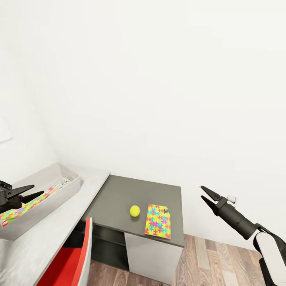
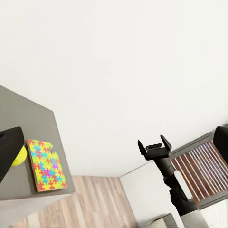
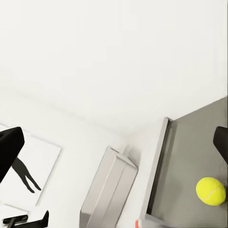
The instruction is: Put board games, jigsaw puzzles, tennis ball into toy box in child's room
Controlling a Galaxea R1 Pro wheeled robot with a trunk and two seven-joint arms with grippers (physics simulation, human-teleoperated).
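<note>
At far left our left tool hangs over the toy box, fingers apart and empty. The box sits on the pale table and already holds printed boxes, a jigsaw-patterned one among them. Below it a red chair is tucked at the table's edge. On the lower dark section lie the ball and, just beside it, one puzzle — both not yet put away. To the right our right tool hovers off the table's end, spread open, grasping nothing. We judge the step in hand to be fetching these two. The next move calls for lowering the right tool onto the ball or puzzle — the flat puzzle likely needs an edge grip.
</note>
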